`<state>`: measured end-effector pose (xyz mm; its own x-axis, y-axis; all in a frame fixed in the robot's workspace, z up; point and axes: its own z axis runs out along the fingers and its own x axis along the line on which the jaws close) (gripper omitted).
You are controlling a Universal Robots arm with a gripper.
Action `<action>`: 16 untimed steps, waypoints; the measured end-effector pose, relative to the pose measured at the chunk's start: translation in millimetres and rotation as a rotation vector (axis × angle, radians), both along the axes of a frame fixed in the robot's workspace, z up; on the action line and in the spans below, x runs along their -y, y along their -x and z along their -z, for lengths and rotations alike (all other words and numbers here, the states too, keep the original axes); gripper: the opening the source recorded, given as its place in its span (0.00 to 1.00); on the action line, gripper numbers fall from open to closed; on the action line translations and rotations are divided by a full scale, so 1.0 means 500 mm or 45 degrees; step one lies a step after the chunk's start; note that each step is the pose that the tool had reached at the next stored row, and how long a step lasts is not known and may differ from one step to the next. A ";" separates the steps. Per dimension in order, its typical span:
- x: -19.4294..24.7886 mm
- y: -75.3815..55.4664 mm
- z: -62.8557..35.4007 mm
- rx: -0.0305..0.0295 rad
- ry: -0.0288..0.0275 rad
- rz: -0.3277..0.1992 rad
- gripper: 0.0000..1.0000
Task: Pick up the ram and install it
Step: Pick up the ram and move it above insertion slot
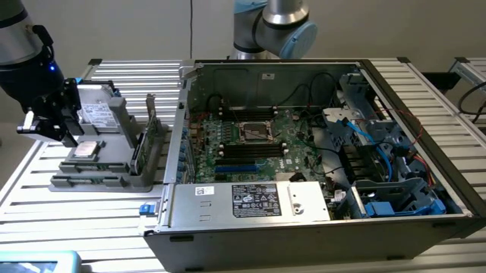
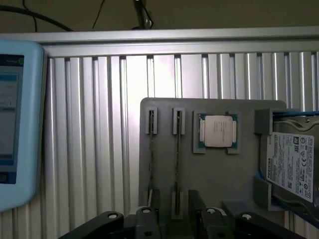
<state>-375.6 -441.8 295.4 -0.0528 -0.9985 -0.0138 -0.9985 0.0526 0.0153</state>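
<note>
Fingers: the two black fingers (image 2: 196, 204) of the black gripper (image 2: 174, 211) are seen spread apart, with nothing clamped between them.

Pose: in the exterior view the gripper (image 1: 61, 128) is held above the flat grey plastic tray (image 1: 102, 185), over the tray's end at the exterior view's left. It is carried by a silver and black arm section (image 1: 19, 45) that reaches down from above the tray.

Ram: the ram (image 2: 178, 159), a long, thin, dark stick seen edge-on, is seated on its edge in a slot of the tray (image 2: 214, 179). One end of it is lined up with the gap between the fingers, and grey tray is seen on either side of it. Contact with the fingers cannot be judged.

A second stick of the same kind (image 2: 151, 154) is seated in the tray's neighbouring slot, parallel to the ram and in line with one finger.

On the tray, just beside the ram's slot, a square silver-lidded processor chip (image 2: 218, 131) is set in a recess. Beyond it, at the tray's far end from the sticks, a labelled metal hard drive (image 2: 294, 167) is held.

The tray is set on a slatted aluminium table (image 2: 89, 149). Beside the tray, at the exterior view's right, an open black computer case (image 1: 304, 222) is laid with its green motherboard exposed. A pale blue tablet-like device (image 2: 17, 124) is noted on the table, well apart from the tray.
</note>
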 end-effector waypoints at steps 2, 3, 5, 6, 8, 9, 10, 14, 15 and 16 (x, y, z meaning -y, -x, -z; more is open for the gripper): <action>0.0022 0.000 0.002 -0.0002 0.0003 0.001 0.36; 0.0027 0.000 0.004 0.0001 0.0000 0.001 0.36; 0.0027 0.000 0.004 -0.0002 0.0003 0.001 0.36; 0.0028 0.000 0.004 -0.0003 0.0003 0.001 0.36; 0.0029 0.000 0.005 -0.0002 0.0003 0.001 0.36; 0.0029 0.000 0.005 -0.0001 0.0002 0.001 0.36; 0.0028 0.000 0.005 -0.0001 0.0002 0.001 0.36; 0.0029 0.000 0.008 0.0000 0.0002 0.001 0.36; 0.0030 0.001 0.009 0.0000 0.0002 0.001 0.36; 0.0041 0.001 0.011 -0.0002 0.0003 0.001 0.36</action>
<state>-375.9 -443.8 290.1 -0.0538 -0.9985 -0.0135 -0.9984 0.0536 0.0155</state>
